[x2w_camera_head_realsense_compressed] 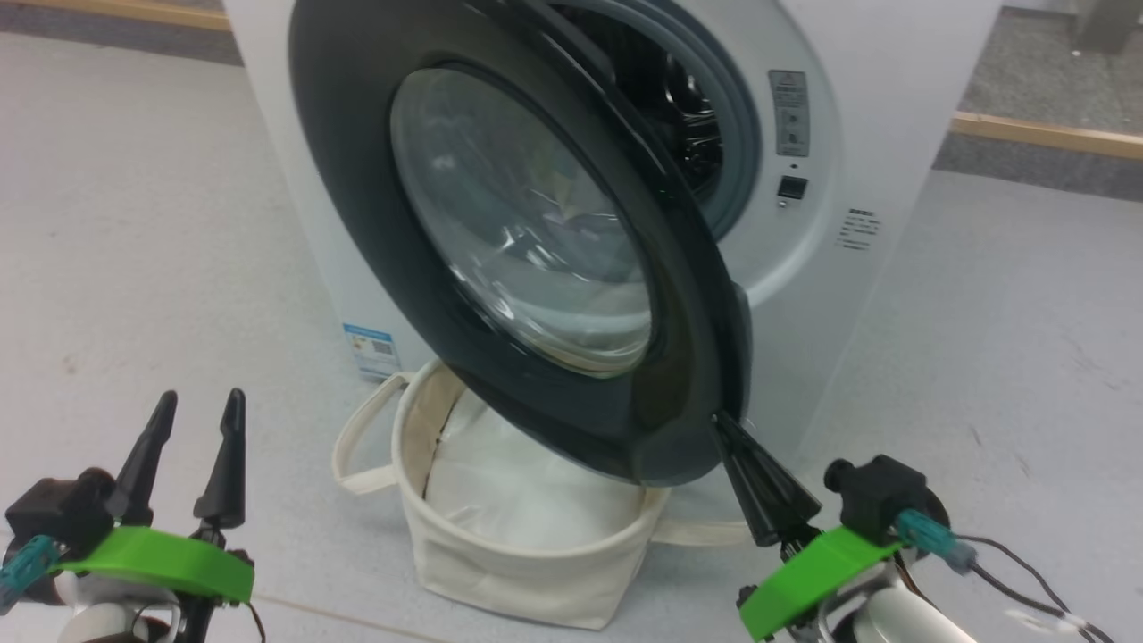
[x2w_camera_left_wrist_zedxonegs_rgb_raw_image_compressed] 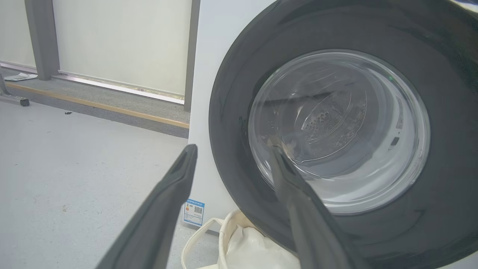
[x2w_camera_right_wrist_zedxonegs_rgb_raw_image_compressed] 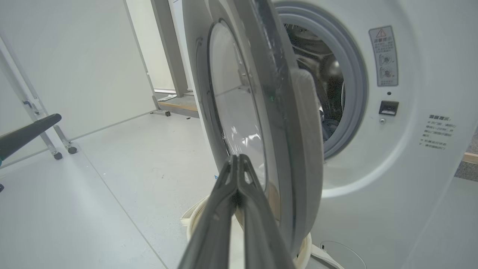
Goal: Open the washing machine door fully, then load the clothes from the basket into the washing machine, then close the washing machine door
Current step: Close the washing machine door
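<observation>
1. Washing machine door stood partly open at the centre of the head view. It was attached at its left side, and its free right edge stood clear of the washing machine.
2. The left gripper was at the lower left, above the floor. Its jaws were spread wide and empty, well apart from the door.
3. A small blue label sticker sat low on the machine front, just left of the basket.
4. The basket stood on the floor against the machine, under the door's lower edge. Its inside showed white lining.
5. The door's clear glass bowl occupied the centre of the black ring.
6. The right gripper was at the lower right. Its jaws were pressed together with nothing between them. The tip lay at the door's lower free edge; contact could not be confirmed.
7. Right of the door, the grey rubber ring and the steel drum were exposed.
8. A warning label and the dark latch socket were on the front panel, right of the opening.
</observation>
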You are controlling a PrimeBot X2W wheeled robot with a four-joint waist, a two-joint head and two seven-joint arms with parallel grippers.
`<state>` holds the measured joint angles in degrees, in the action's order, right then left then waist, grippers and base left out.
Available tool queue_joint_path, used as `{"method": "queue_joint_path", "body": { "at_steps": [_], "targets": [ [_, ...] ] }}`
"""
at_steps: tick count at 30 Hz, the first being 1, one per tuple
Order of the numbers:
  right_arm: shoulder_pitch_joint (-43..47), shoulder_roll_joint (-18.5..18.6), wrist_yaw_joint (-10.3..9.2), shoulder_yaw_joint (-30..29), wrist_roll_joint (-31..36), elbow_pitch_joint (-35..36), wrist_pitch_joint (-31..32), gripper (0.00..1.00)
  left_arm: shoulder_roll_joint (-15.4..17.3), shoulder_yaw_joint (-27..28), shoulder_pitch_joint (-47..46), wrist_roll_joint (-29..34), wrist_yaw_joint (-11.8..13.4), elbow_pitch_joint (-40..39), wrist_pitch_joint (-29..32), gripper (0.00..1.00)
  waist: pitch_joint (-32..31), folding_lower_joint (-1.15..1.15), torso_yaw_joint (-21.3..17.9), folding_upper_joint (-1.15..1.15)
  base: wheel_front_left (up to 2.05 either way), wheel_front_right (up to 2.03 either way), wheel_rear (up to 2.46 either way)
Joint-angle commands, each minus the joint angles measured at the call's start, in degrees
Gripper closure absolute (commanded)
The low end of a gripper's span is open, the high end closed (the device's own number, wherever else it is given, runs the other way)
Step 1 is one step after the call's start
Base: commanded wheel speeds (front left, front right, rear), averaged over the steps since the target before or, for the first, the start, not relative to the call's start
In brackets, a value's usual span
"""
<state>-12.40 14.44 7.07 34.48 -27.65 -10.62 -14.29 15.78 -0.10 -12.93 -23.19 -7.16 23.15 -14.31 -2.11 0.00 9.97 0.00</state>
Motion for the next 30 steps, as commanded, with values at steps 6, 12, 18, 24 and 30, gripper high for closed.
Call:
{"method": "queue_joint_path", "body": {
  "at_steps": [6,12,18,24,30],
  "targets": [
    [-8.1,-2.3,0.42,2.4,-2.3,-7.4,-0.7,1.00,1.7,1.0,-2.4,0.3,-0.3,-1.4,-0.7,0.00,-0.6,0.00,4.1,0.00,0.00,0.00,0.00],
    [-11.3,-3.7,0.42,-0.1,-3.3,-17.6,-0.7,1.00,2.3,0.0,-2.4,0.0,-0.3,-0.7,-0.7,0.00,-1.0,0.00,6.2,0.00,0.00,0.00,0.00],
    [-12.3,-3.9,0.42,-4.1,-2.2,-21.5,-0.7,1.00,2.9,-0.9,-2.3,-0.3,-0.3,-0.5,-0.7,0.00,-1.1,0.00,7.2,0.00,0.00,0.00,0.00],
    [-13.2,-3.0,0.42,-7.5,-2.2,-23.4,-0.7,1.00,3.1,-1.6,-2.5,-0.8,-0.3,-0.5,-0.7,0.00,-0.4,0.00,7.5,0.00,0.00,0.00,0.00],
    [-14.8,-1.5,0.42,-10.7,-1.6,-24.7,-0.7,1.00,3.4,-2.1,-3.0,-1.2,-0.3,-0.6,-0.7,0.00,1.1,0.00,7.9,0.00,0.00,0.00,0.00]
  ]
}}
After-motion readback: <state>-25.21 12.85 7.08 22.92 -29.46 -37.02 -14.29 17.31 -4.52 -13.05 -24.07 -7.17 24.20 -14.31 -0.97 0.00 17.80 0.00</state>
